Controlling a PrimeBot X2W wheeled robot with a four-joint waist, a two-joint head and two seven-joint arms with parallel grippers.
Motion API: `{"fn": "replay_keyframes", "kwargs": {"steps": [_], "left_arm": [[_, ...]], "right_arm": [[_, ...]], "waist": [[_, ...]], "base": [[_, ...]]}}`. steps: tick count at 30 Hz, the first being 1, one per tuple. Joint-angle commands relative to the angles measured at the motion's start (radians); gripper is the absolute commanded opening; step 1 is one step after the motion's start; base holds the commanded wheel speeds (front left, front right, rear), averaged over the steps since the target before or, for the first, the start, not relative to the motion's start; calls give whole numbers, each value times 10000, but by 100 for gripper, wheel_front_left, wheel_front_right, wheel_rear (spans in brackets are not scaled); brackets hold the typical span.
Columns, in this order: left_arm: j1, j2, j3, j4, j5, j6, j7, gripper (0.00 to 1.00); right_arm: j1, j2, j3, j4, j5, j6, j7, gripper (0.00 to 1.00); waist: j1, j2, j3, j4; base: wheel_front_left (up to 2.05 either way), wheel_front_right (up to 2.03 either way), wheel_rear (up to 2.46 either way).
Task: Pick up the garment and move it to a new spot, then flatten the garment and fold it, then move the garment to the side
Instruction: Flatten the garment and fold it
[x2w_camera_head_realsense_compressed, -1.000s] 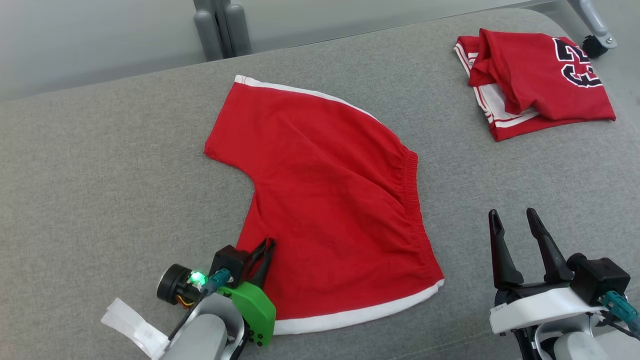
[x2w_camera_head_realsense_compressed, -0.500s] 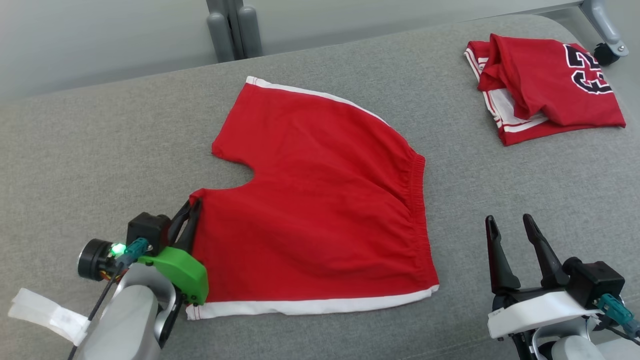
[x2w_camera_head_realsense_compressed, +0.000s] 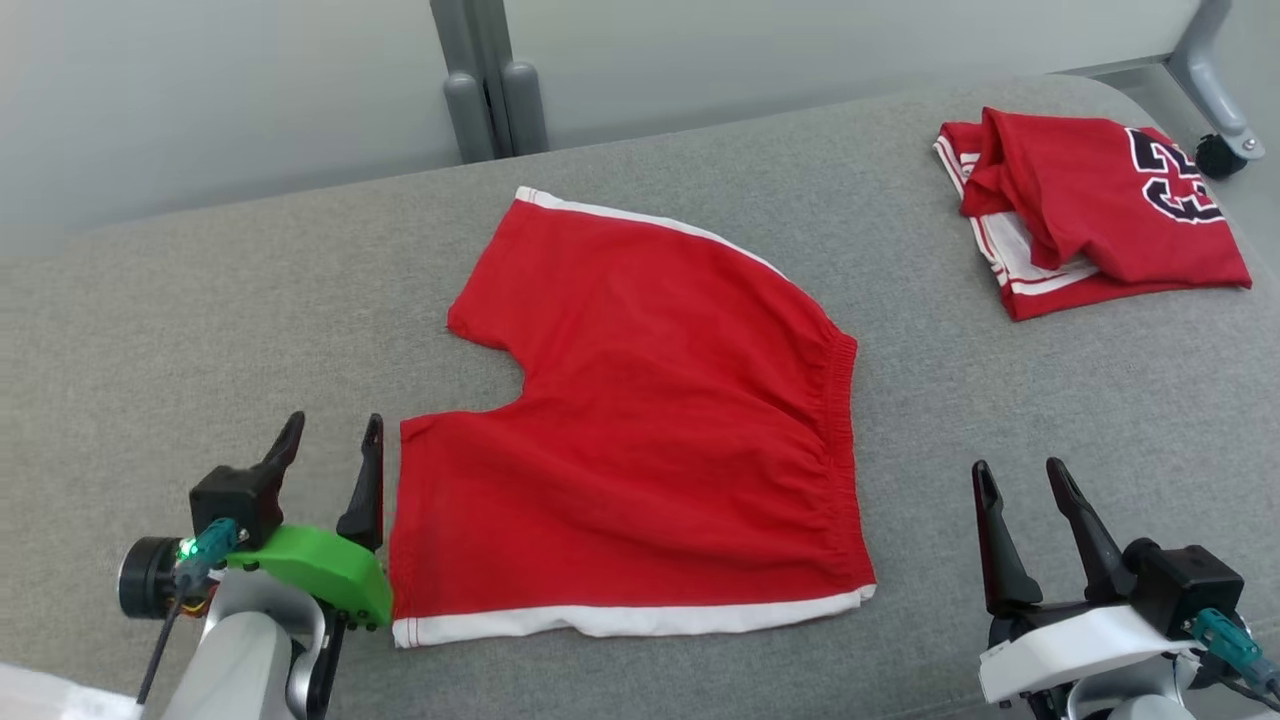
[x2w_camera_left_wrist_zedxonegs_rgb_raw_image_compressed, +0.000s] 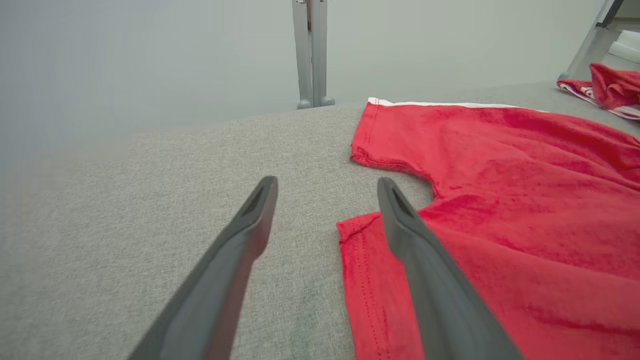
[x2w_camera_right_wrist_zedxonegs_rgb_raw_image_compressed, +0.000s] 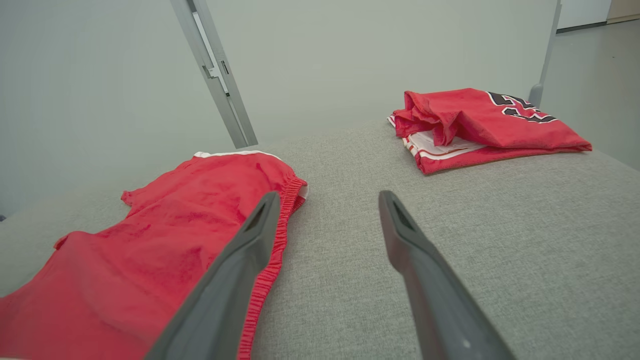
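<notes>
Red shorts (x2w_camera_head_realsense_compressed: 640, 430) are lying spread out pretty much flat in the middle of the grey padded surface (x2w_camera_head_realsense_compressed: 200, 330). The elastic waistband faces the right edge and the crotch notch faces the left edge. One white side stripe faces the far edge and the other runs along near the front edge. The left gripper (x2w_camera_head_realsense_compressed: 335, 425) sits near the front left corner, just beside the left side of the nearer leg, with its two dark fingers spread wide and nothing between them. From the left wrist view, that gripper (x2w_camera_left_wrist_zedxonegs_rgb_raw_image_compressed: 327, 184) has one finger over bare grey fabric and the other lined up over the edge of the shorts (x2w_camera_left_wrist_zedxonegs_rgb_raw_image_compressed: 500, 200), and I honestly can't tell if it's touching the cloth or just above it. The right gripper (x2w_camera_head_realsense_compressed: 1018, 470) is down by the front right corner, also wide open and empty, well apart from the waistband. A second red garment, a folded jersey (x2w_camera_head_realsense_compressed: 1090, 210) with dark numbers, is parked at the far right corner, well away from the shorts. The right wrist view shows the jersey (x2w_camera_right_wrist_zedxonegs_rgb_raw_image_compressed: 490, 125) beyond its open fingers, with the shorts (x2w_camera_right_wrist_zedxonegs_rgb_raw_image_compressed: 175, 215) off to one side.
</notes>
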Motion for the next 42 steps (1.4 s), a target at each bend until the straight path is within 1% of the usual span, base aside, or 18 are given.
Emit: {"fn": "replay_keyframes", "kwargs": {"steps": [1,4,8,12,15,19,25,32,36,42], "left_arm": [[392,-67,284,-415,-59,101,-28,100],[1204,-229,843,-1436,74,179,-26,100],[2200,-458,1354,-2520,328,176,-28,100],[3059,-657,1734,-3347,527,114,-28,100],[3671,-852,2034,-3928,665,175,-28,100],[4256,-1063,2309,-4451,800,127,-28,100],[4623,-1252,2417,-4620,1060,52,-28,100],[4576,-1354,2415,-4484,1176,-81,-27,100],[4460,-1382,2115,-4024,1210,-211,-27,100],[4244,-1429,1359,-2977,1114,-355,-28,100]], "right_arm": [[129,-24,-10,-24,-52,-15,-25,100],[289,-56,-8,-25,-88,-15,-25,100],[354,-120,6,-68,-172,-15,-25,100],[492,-141,-21,-119,-213,-16,-25,100],[568,-164,20,-167,-260,-15,-25,100],[720,-157,96,-255,-378,-16,-25,100],[834,-157,198,-187,-495,-16,-25,100],[800,-184,301,-83,-519,-15,-25,100],[808,-257,457,318,-505,-16,-24,100],[618,-269,717,1000,-447,-15,-24,100]], "waist": [[0,0,-363,307],[0,0,-657,507],[0,0,-877,764],[0,0,-1044,981],[0,0,-1154,1117],[0,0,-1243,1264],[0,0,-1295,1394],[0,0,-1298,1338],[0,0,-1253,1291],[0,0,-1088,1197]], "base": [[0,0,0],[0,0,0],[0,0,0],[0,0,0],[0,0,0],[0,0,0],[0,0,0],[0,0,0],[0,0,0],[0,0,0]]}}
